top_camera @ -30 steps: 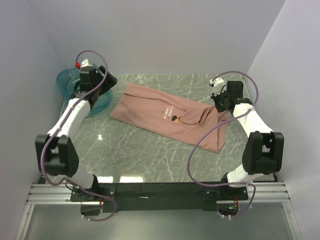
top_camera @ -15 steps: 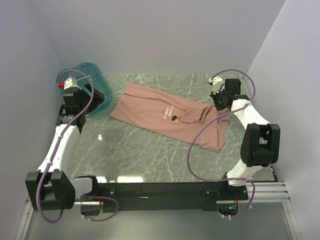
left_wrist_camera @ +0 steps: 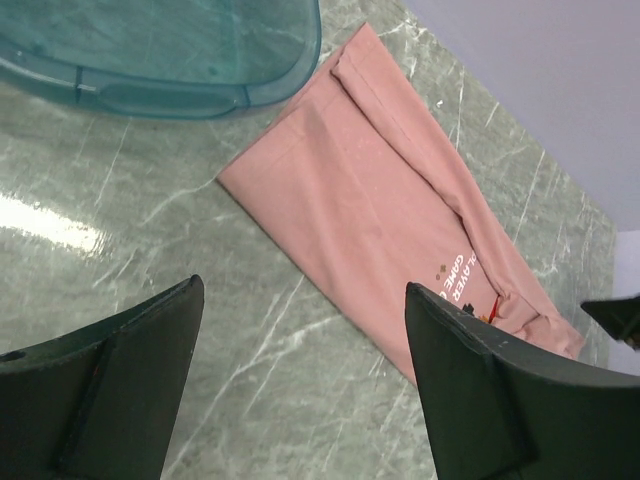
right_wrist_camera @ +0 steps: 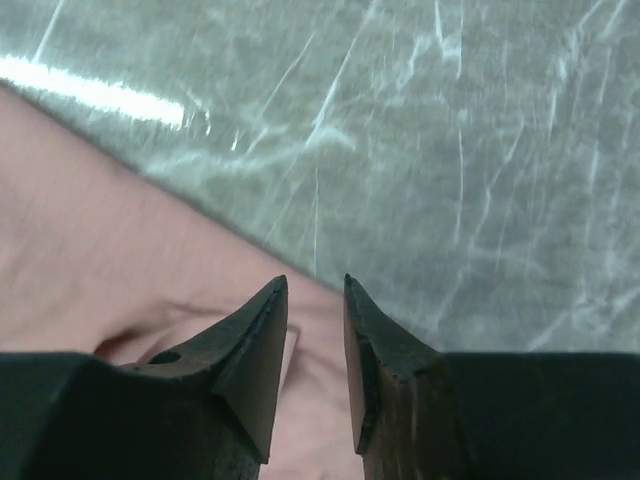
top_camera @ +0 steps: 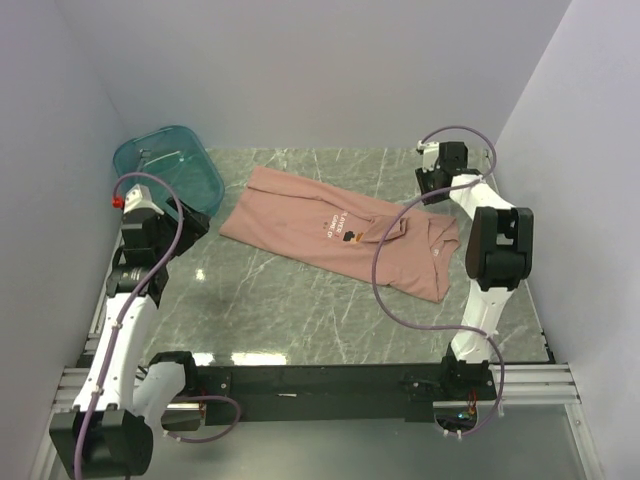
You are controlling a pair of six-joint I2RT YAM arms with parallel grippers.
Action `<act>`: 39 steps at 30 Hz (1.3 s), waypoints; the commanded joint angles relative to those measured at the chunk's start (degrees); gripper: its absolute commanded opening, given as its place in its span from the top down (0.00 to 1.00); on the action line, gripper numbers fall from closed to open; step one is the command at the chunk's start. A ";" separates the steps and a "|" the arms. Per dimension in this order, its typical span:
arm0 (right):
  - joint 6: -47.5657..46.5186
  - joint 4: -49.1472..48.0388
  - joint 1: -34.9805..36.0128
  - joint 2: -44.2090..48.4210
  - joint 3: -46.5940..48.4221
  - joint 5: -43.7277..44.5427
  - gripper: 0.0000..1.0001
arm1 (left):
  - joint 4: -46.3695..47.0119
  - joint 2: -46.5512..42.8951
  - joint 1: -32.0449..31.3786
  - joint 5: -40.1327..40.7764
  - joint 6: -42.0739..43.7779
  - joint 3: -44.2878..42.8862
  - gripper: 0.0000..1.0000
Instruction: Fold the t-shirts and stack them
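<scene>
- Dusty-pink t-shirt (top_camera: pixel 335 232) is laid flat on the green-grey marbled table (top_camera: pixel 280 310), at the middle of the top and somewhat to the right.
- It is spread as a long band set on a slant, one end at the far left and the other at the near right.
- A small orange-brown chest graphic (top_camera: pixel 346 239) and a line of white text (top_camera: pixel 329 224) are seen face up near the middle of the band; the text is also caught in the left wrist view (left_wrist_camera: pixel 459 273).
- A translucent teal plastic tub (top_camera: pixel 168 166) is set in the far left corner, just beside the shirt's far-left end and apart from it.
- The left gripper (top_camera: pixel 188 224) is held above bare table to the left of the shirt and near the tub; its fingers (left_wrist_camera: pixel 110 390) are spread wide and nothing is held between them.
- The right gripper (top_camera: pixel 431 188) is placed at the far right, over the shirt's far-right edge, where pink cloth meets the marble in its own wrist view.
- Its fingers (right_wrist_camera: pixel 255 340) are drawn close, with only a thin slit left between the tips; no cloth is seen pinched there, and pink fabric is seen beneath them.
</scene>
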State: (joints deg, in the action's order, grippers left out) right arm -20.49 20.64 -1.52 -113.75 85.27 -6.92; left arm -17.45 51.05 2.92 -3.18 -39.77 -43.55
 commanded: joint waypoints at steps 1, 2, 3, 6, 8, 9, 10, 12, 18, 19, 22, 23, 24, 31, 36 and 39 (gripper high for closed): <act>3.45 1.67 -1.03 -0.42 5.34 -0.10 0.63 | -2.93 -3.93 0.16 0.80 -0.31 -0.22 0.13; 1.79 2.46 -1.20 0.54 4.82 -2.20 0.61 | -3.46 -4.72 0.16 0.98 -0.40 -0.22 0.12; -0.84 3.95 -1.47 2.64 4.38 -10.75 0.60 | -4.07 -5.34 0.16 1.16 -0.40 0.04 0.12; -17.08 14.30 -1.47 6.16 3.23 -26.93 0.59 | -3.91 -7.89 0.16 0.46 -1.45 1.97 0.09; -30.97 25.55 -0.95 6.53 4.02 -31.47 0.59 | -2.85 -8.86 0.16 -1.21 -2.67 3.20 0.10; -33.62 27.50 -0.77 6.61 3.76 -31.93 0.59 | -2.50 -9.03 0.16 -1.74 -3.12 4.51 0.10; -36.78 28.91 -0.68 6.62 3.32 -31.93 0.59 | -1.45 -9.12 0.16 -2.87 -3.56 5.14 0.10; -39.70 30.24 -0.42 6.88 2.35 -32.10 0.59 | -0.66 -9.04 0.16 -3.58 -4.35 6.37 0.10; -45.25 31.48 3.78 8.28 -1.25 -29.48 0.58 | -1.01 -8.16 0.16 -3.76 -4.00 5.93 0.10; -43.25 29.65 4.24 8.11 -1.69 -28.34 0.58 | -0.92 -8.24 0.16 -3.94 -4.26 6.19 0.10; -39.38 27.27 5.12 6.62 -1.17 -25.87 0.58 | -0.48 -8.59 0.16 -4.46 -4.96 7.07 0.11; -38.41 26.73 5.30 6.27 -0.82 -25.26 0.58 | -0.39 -8.86 0.16 -4.55 -5.32 7.77 0.11; -38.05 26.73 5.30 5.48 -0.46 -25.16 0.58 | -0.04 -9.29 0.16 -4.99 -5.58 8.13 0.11; -34.71 25.06 5.91 3.81 -0.02 -23.23 0.63 | 0.40 -10.18 0.16 -5.52 -6.46 9.27 0.11; -32.86 24.36 6.53 3.28 -0.11 -23.23 0.73 | 0.31 -10.35 0.16 -5.61 -6.64 9.18 0.11; -29.63 23.92 6.53 2.66 1.56 -24.63 0.97 | 0.14 -10.53 0.07 -5.52 -6.64 9.27 0.11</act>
State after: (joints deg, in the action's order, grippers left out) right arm -53.89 46.28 4.51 -110.15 83.74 -30.46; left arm -19.55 41.69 2.94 -7.77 -46.19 -34.35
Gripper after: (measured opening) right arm 0.105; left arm 0.893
